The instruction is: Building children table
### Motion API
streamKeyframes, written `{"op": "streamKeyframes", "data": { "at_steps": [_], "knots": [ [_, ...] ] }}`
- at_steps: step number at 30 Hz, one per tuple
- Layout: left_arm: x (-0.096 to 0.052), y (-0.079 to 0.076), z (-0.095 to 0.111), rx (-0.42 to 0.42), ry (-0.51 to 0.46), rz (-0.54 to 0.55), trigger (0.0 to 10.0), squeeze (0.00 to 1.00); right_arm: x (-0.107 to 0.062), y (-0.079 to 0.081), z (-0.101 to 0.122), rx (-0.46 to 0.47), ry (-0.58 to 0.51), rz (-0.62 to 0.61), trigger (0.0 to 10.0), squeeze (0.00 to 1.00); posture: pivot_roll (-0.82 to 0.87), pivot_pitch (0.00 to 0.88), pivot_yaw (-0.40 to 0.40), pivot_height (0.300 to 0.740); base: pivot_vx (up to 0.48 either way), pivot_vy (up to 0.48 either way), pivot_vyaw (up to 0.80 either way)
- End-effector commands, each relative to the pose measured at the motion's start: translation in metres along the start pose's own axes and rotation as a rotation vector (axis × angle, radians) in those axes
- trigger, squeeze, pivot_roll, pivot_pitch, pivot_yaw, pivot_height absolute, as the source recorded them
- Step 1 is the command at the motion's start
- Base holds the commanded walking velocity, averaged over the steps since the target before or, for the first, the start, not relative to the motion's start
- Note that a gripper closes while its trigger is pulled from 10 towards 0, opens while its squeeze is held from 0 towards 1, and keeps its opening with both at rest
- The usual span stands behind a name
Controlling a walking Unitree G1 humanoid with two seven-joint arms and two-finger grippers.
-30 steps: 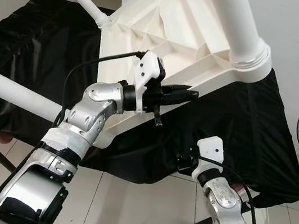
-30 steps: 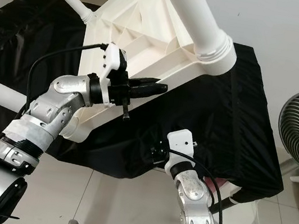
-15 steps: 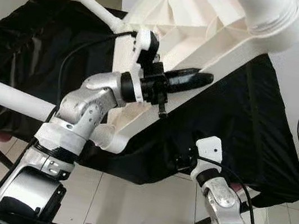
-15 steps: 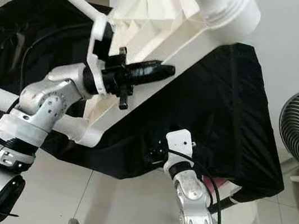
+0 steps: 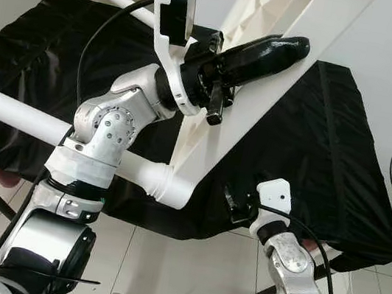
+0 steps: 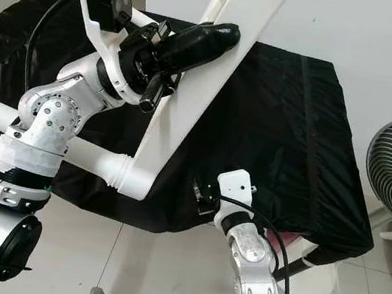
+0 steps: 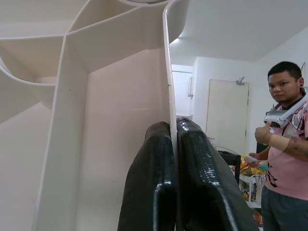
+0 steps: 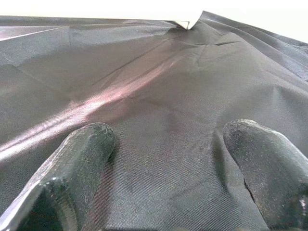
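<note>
The white table top (image 5: pixel 242 117) has been tipped from lying flat to standing on edge at twelve o'clock, its rim pinched between the closed fingers of the left gripper (image 5: pixel 282 49). The right gripper (image 8: pixel 166 159) is held spread and empty over the black cloth (image 6: pixel 288 132) at five o'clock. Turning upright is judged about half done.

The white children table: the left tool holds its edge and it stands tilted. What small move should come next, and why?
Probably keep turning the children table slowly toward its legs. The left tool pinches its rim, the leg juts sideways over the black cloth, and the right tool is open, low, helping nothing.
</note>
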State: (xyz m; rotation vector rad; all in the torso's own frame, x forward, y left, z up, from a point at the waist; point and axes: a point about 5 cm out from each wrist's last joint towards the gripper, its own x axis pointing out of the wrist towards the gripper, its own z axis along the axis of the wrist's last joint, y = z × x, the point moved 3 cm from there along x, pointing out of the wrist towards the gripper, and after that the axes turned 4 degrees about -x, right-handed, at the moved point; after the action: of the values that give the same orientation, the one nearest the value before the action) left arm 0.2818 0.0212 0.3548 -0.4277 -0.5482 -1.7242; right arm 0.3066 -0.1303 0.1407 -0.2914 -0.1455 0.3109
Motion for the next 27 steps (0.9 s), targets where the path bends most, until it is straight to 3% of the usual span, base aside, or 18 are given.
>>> {"op": "streamKeyframes", "data": {
  "at_steps": [1, 3, 4, 5, 6, 7, 8, 14, 24, 25, 26, 27],
  "knots": [
    [0.007, -0.01, -0.001, 0.081, 0.068, -0.139, 10.0, 0.0, -0.001, 0.0, -0.002, 0.003, 0.005, -0.002, 10.0, 0.0, -0.14, 0.1, 0.025, 0.74, 0.0, 0.0, 0.0],
    [0.004, -0.005, -0.004, 0.085, 0.084, -0.096, 10.0, 0.0, -0.001, 0.0, -0.002, 0.003, 0.005, -0.002, 10.0, 0.0, -0.14, 0.1, 0.025, 0.74, 0.0, 0.0, 0.0],
    [0.002, 0.007, -0.009, 0.107, 0.107, -0.001, 10.0, 0.31, -0.001, 0.0, -0.002, 0.003, 0.006, -0.003, 10.0, 0.0, -0.13, 0.102, 0.026, 0.74, 0.0, 0.0, 0.0],
    [0.0, 0.015, -0.012, 0.125, 0.123, 0.061, 10.0, 0.31, -0.001, 0.0, -0.003, 0.003, 0.006, -0.003, 10.0, 0.0, -0.13, 0.102, 0.026, 0.74, 0.0, 0.0, 0.0],
    [-0.006, 0.026, -0.015, 0.134, 0.145, 0.145, 10.0, 0.98, -0.001, 0.0, -0.003, 0.003, 0.006, -0.002, 10.0, 0.0, -0.13, 0.103, 0.025, 0.74, 0.0, 0.0, 0.0],
    [-0.006, 0.026, -0.015, 0.134, 0.145, 0.145, 10.0, 0.98, -0.001, 0.0, -0.003, 0.003, 0.006, -0.002, 10.0, 0.0, -0.13, 0.103, 0.025, 0.74, 0.0, 0.0, 0.0],
    [-0.011, 0.034, -0.017, 0.128, 0.16, 0.212, 10.0, 1.0, -0.001, 0.001, -0.003, 0.004, 0.006, 0.0, 10.0, 0.0, -0.13, 0.103, 0.024, 0.74, 0.0, 0.0, 0.0],
    [-0.023, 0.043, -0.013, 0.11, 0.132, 0.295, 10.0, 1.0, 0.0, 0.002, -0.002, 0.006, 0.004, 0.006, 10.0, 0.0, -0.13, 0.101, 0.021, 0.74, 0.0, 0.0, 0.0],
    [-0.027, 0.053, -0.004, 0.126, 0.096, 0.37, 10.0, 1.0, 0.002, 0.0, 0.002, 0.005, -0.01, 0.004, 10.0, 0.0, -0.13, 0.099, 0.024, 0.74, 0.0, 0.0, 0.0],
    [-0.028, 0.053, -0.007, 0.128, 0.106, 0.37, 10.0, 0.8, 0.002, -0.003, 0.003, 0.002, -0.013, -0.003, 10.0, 0.0, -0.13, 0.099, 0.024, 0.74, 0.0, 0.0, 0.0],
    [-0.029, 0.053, -0.01, 0.126, 0.118, 0.363, 10.0, 0.0, 0.003, -0.007, 0.002, -0.006, -0.013, -0.011, 10.0, 0.0, -0.13, 0.1, 0.024, 0.74, 0.0, 0.0, 0.0],
    [-0.029, 0.053, -0.01, 0.126, 0.118, 0.363, 10.0, 0.0, 0.003, -0.007, 0.002, -0.006, -0.013, -0.011, 10.0, 0.0, -0.13, 0.1, 0.024, 0.74, 0.0, 0.0, 0.0]
  ]
}}
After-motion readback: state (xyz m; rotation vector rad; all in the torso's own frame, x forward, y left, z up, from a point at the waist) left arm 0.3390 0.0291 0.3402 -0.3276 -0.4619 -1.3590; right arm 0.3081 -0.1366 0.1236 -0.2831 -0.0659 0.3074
